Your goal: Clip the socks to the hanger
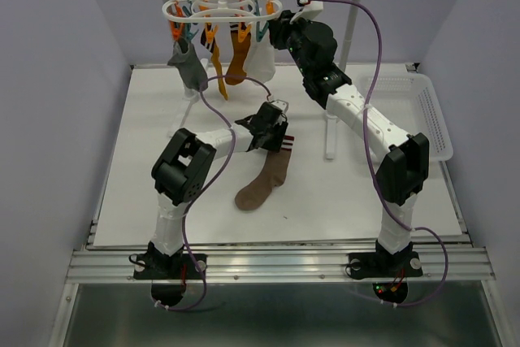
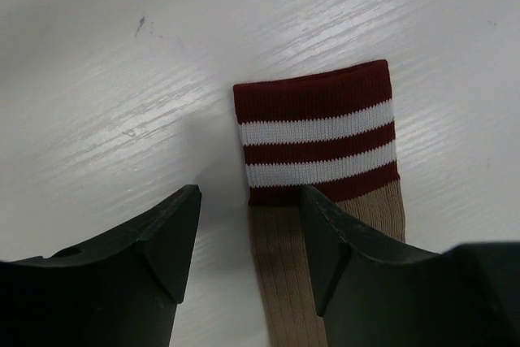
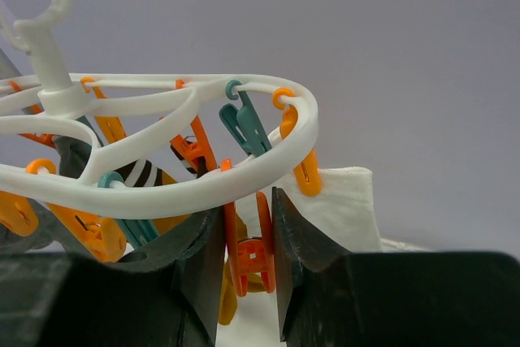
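Overhead: the striped sock (image 1: 264, 180) lies mid-tabletop, long axis diagonal, cuff toward the far right corner, toe near-left; the hanger (image 1: 221, 7) hangs above the far edge.

Left wrist: my left gripper (image 2: 250, 201) is part-open and empty, astride the cuff's edge; it may catch one layer only.

Right wrist: my right gripper (image 3: 248, 209) pinches an orange clip (image 3: 252, 270); a slip would snap it shut.

Top external: high behind the bases, facing down-forward over the whole table (image 1: 341, 201). Left wrist: close, slanting down, striped sock (image 2: 317, 136) cuff just ahead of jaws. Right wrist: close, roughly level, hanger (image 3: 162, 195) rim just above jaws, orange clip (image 3: 250, 262) between them. Top view shares both spots.
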Controlling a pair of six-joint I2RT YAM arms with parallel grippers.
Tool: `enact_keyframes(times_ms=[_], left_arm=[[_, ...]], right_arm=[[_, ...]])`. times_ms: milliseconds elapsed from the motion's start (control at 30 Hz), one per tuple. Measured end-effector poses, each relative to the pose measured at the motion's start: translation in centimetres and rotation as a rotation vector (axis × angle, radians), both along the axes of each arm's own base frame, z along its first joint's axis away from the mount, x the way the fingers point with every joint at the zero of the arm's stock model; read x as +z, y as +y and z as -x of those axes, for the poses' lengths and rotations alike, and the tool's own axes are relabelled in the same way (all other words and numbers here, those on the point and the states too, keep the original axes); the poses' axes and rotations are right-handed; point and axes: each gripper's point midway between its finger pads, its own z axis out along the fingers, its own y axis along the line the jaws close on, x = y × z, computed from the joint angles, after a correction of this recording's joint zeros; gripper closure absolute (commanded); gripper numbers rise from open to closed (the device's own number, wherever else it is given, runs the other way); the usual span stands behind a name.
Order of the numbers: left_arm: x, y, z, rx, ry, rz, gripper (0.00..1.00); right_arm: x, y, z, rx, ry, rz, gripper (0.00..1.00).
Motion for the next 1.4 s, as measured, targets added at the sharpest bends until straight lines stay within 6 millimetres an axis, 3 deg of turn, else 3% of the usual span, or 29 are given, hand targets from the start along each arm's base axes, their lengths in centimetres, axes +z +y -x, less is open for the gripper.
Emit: enact_keyframes(times_ms=[167, 367, 433, 467, 833, 967, 1067, 1200, 1300, 1400], left_arm=[[-0.2, 0.2, 0.4, 0.030, -0.004, -0.035, 0.51], [-0.2, 0.2, 0.4, 0.043, 0.002, -0.027, 0.72], [-0.3, -0.1, 0.3, 0.037, 0.002, -0.018, 0.83], [-0.2, -0.3, 0.3, 0.033, 0.001, -0.007, 0.99], [0.1, -0.8, -0.8, 0.010, -0.020, 0.057, 1.00], [0.7, -0.1, -0.7, -0.001, -0.075, 0.058, 1.00], [2.8, 0.4, -0.3, -0.018, -0.150, 0.085, 1.00], [8.3, 1.0, -0.4, -0.043, -0.329, 0.150, 1.00], [13.7, 0.9, -1.2, -0.066, -0.531, 0.217, 1.00], [16.5, 0.9, -1.6, -0.087, -0.667, 0.247, 1.00]], right_arm=[[0.1, -0.3, -0.1, -0.006, -0.001, 0.002, 0.99], [0.7, -0.8, 0.2, -0.009, -0.008, -0.002, 0.99], [1.0, -1.0, 0.4, -0.010, -0.011, -0.003, 0.99], [1.2, -1.2, 0.5, -0.011, -0.013, -0.004, 0.99], [1.7, -1.8, 1.5, 0.003, -0.020, 0.004, 0.99], [1.7, -1.5, 1.6, 0.018, -0.020, 0.008, 0.99], [1.6, -1.4, 1.7, 0.024, -0.017, 0.007, 0.99], [1.5, -1.3, 1.7, 0.029, -0.010, 0.008, 0.99], [1.3, -1.3, 1.7, 0.037, -0.005, 0.008, 0.99], [1.2, -1.2, 1.7, 0.048, 0.000, 0.008, 0.99]])
